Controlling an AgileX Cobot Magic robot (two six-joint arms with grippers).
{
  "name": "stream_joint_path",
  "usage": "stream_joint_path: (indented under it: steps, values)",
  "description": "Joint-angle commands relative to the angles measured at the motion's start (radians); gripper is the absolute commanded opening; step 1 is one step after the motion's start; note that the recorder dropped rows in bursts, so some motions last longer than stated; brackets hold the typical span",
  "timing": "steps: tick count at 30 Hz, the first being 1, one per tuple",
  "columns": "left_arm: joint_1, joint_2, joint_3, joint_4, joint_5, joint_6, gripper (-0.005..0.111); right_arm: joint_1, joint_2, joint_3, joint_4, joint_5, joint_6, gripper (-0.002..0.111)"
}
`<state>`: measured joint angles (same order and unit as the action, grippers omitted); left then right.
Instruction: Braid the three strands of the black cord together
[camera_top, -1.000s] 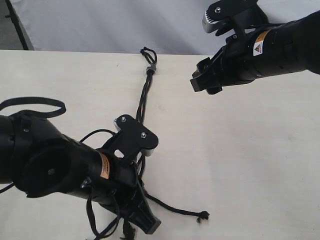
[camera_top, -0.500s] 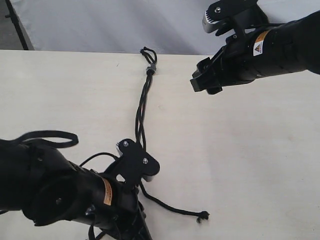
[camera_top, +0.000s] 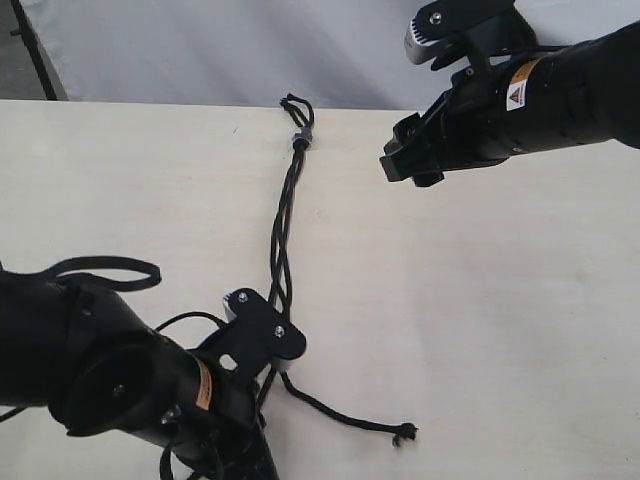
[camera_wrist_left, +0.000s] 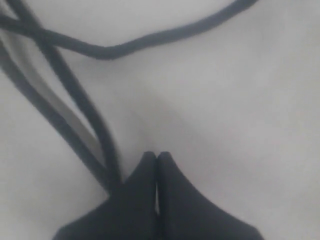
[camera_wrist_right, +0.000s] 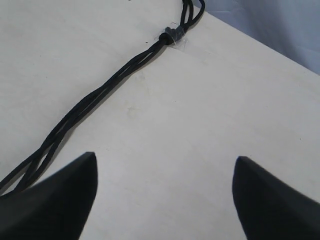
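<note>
The black cord (camera_top: 281, 232) lies down the middle of the pale table, its small loop (camera_top: 295, 103) and grey band (camera_top: 303, 134) at the far end. Its strands are loosely twisted below the band, then pass under my left arm. One strand (camera_top: 340, 415) trails right and ends in a frayed knot (camera_top: 405, 433). My left gripper (camera_wrist_left: 157, 156) is shut just above the table; two strands (camera_wrist_left: 75, 117) run alongside one finger and vanish behind it, and nothing shows between the tips. My right gripper (camera_wrist_right: 165, 165) hangs open above the table, to the right of the band (camera_wrist_right: 172, 34), apart from the cord (camera_wrist_right: 95, 100).
The left arm (camera_top: 110, 380) and its wrist mount (camera_top: 257, 335) cover the near left of the table, with a smooth black cable loop (camera_top: 100, 270) beside them. The table's far edge (camera_top: 150, 102) meets a grey backdrop.
My left arm has drawn back toward the near edge, uncovering more of the twisted cord. The knotted strand and the right arm have stayed still.
</note>
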<state>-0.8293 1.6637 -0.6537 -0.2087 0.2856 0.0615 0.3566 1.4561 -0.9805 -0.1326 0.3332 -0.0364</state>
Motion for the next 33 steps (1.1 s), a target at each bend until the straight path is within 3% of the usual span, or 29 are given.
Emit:
stream_joint_path:
  steps: [1, 8, 23, 33]
  values:
    - [0.09, -0.012, 0.006, 0.02, 0.043, -0.009, 0.0, -0.007, -0.007, 0.005, -0.007, -0.013, -0.002, 0.071]
    - [0.192, -0.012, 0.006, 0.047, 0.058, -0.005, 0.0, -0.007, -0.007, 0.005, -0.007, -0.013, -0.002, 0.071]
    - [0.215, -0.104, 0.006, 0.111, 0.042, -0.014, 0.0, -0.007, -0.007, 0.005, -0.007, -0.025, -0.005, 0.071]
    - [0.202, -0.104, 0.006, 0.026, -0.021, -0.017, 0.0, -0.007, -0.007, 0.005, -0.007, -0.025, -0.002, 0.071]
